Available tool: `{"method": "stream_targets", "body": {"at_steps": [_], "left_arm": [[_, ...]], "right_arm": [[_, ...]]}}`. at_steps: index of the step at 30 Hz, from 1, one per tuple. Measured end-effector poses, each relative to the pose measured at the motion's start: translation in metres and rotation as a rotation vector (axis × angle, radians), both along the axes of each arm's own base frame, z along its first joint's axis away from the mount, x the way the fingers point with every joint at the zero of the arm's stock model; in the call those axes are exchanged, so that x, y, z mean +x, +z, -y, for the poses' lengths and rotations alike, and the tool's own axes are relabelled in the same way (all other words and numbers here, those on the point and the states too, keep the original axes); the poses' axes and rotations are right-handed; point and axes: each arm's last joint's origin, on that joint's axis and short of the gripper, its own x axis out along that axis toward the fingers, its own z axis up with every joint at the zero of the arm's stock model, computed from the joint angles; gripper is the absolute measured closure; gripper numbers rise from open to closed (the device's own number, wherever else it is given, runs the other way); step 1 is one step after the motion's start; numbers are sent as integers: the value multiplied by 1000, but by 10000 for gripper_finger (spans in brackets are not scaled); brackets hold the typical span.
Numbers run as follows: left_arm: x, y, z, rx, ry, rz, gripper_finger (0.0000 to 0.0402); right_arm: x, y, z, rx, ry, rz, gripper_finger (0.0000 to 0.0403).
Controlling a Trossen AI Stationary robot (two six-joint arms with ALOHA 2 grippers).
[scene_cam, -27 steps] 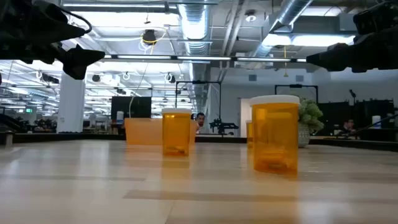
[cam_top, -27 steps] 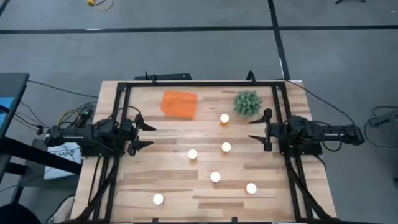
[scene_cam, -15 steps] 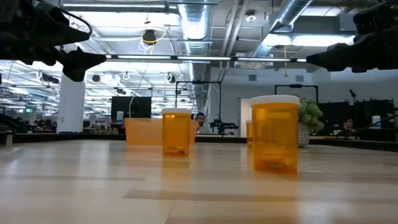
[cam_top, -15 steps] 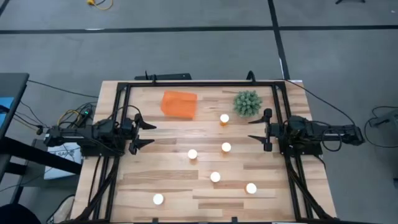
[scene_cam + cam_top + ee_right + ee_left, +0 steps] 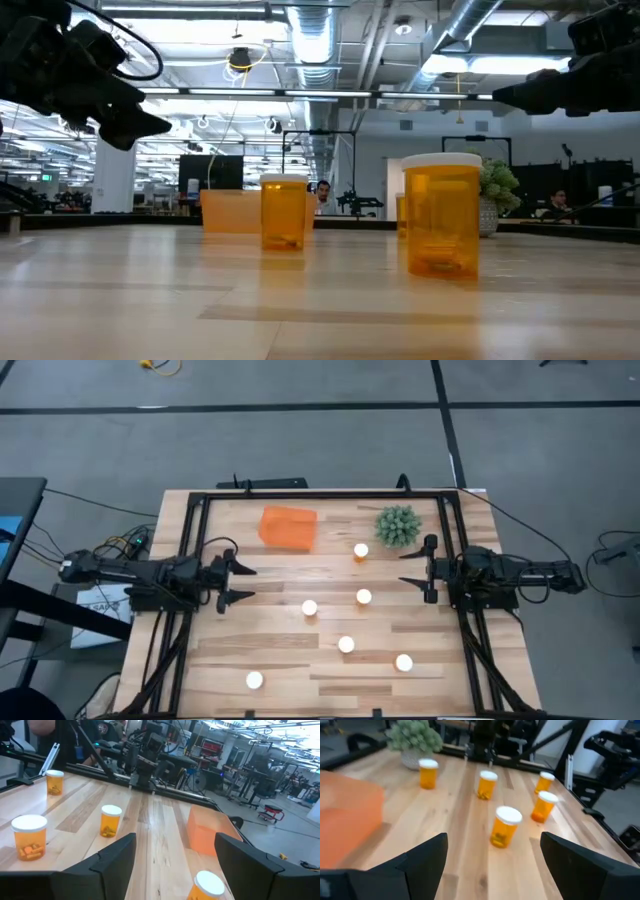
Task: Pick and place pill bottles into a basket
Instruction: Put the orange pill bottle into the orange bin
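Note:
Six orange pill bottles with white caps stand on the table: one [image 5: 361, 550] near the plant, one [image 5: 364, 597] mid-table, one [image 5: 310, 607] nearest my left gripper, and three toward the front [image 5: 346, 644] [image 5: 404, 662] [image 5: 254, 680]. The orange basket [image 5: 288, 527] sits at the back left and holds nothing I can see. My left gripper [image 5: 243, 584] is open and empty, left of the bottle nearest it; that bottle [image 5: 506, 827] shows ahead between its fingers [image 5: 420, 862]. My right gripper [image 5: 416, 565] is open and empty at the right side, pointing toward the middle.
A green spiky plant [image 5: 398, 526] stands at the back right, beside the farthest bottle. A black metal frame [image 5: 320, 495] runs around the table's edges. In the low view one bottle stands in front of the basket [image 5: 230, 212].
My left arm has lowered its open gripper a little. The right arm and all bottles have not moved.

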Motion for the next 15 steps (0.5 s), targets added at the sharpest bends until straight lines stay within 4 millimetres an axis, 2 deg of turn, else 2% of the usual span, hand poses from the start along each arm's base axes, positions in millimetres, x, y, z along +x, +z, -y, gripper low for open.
{"method": "stream_targets", "body": {"at_steps": [6,9,15], "left_arm": [[12,-3,13,8,-68,-19,93],[19,-5,20,37,-64,-103,93],[52,6,38,167,-35,-237,97]], "right_arm": [[0,0,0,0,0,0,138],[0,0,0,0,0,0,138],[0,0,0,0,0,0,138]]}}
